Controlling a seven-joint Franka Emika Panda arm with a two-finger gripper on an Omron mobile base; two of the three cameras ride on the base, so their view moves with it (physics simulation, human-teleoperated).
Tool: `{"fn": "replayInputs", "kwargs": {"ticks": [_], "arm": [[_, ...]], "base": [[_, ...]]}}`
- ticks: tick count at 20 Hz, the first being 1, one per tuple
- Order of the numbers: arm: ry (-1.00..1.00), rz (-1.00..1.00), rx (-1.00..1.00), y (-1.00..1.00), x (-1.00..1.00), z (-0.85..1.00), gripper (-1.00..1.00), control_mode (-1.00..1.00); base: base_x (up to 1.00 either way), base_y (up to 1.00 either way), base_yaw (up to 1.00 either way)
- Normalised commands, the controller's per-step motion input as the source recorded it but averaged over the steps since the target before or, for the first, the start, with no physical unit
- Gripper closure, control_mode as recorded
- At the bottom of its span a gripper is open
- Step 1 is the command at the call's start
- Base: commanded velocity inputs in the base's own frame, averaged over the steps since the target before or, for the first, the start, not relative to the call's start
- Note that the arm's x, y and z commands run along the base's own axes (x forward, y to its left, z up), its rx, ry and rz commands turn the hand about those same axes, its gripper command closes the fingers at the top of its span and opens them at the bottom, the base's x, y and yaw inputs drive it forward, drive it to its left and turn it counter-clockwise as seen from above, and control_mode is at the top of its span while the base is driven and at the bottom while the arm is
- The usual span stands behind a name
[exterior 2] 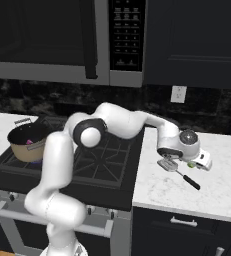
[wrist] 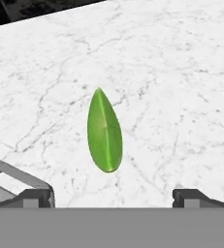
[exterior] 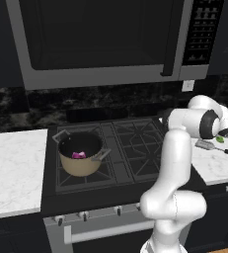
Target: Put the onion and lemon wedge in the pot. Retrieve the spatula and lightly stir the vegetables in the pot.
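Your arm [exterior: 172,197] rises nearest in the left base view, elbow bent toward the right counter [exterior: 216,165]. On the stove [exterior: 120,153], the pot [exterior: 80,154] sits on the front-left burner with the onion [exterior: 78,155] already inside, a purple lump on the dark floor. Over on the counter, the spatula [exterior: 219,147] lies flat, and a speck of green, the lemon wedge [exterior: 219,140], shows just behind its head.

Right base view: the arm reaches across the stove to the counter, and the gripper [exterior 2: 187,159] hangs low over the marble. The spatula's head lies just beside the hand, handle running out toward the front edge. A green fleck (the wedge) peeks out under the wrist. The pot stands well apart, at far left.

Hand view: the wedge lies on bare marble, long axis running up and away, centred between the two finger tips [wrist: 36,197]. Jaws are spread wide, nothing between them yet.

Risks, as you judge them: the wedge is thin and low, so pads closing too high could skid over it or flick it away. The spatula head lies close by (grey metal shows at lower left); one finger may catch it on the descent and shove it.
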Motion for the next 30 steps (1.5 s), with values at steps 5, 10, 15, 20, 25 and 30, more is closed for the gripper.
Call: {"fn": "replayInputs", "kwargs": {"ticks": [5, 10, 15, 20, 25, 30], "arm": [[0.02, 0.00, 0.00, -0.05, 0.42, -0.32, -1.00, -1.00], [0.01, 0.00, 0.00, 0.00, 0.44, -0.27, -1.00, -1.00], [0.00, 0.00, 0.00, 0.00, 0.45, -0.26, -1.00, -1.00], [0.00, 0.00, 0.00, -0.02, 0.13, -0.27, 1.00, -1.00], [-0.02, 0.00, 0.00, 0.00, -0.13, -0.01, 1.00, -1.00], [-0.06, 0.01, 0.00, 0.15, -0.68, 0.70, 1.00, -1.00]], "base": [[0.00, 0.00, 0.00], [0.00, 0.00, 0.00], [0.00, 0.00, 0.00], [0.00, 0.00, 0.00], [0.00, 0.00, 0.00], [0.00, 0.00, 0.00]]}}
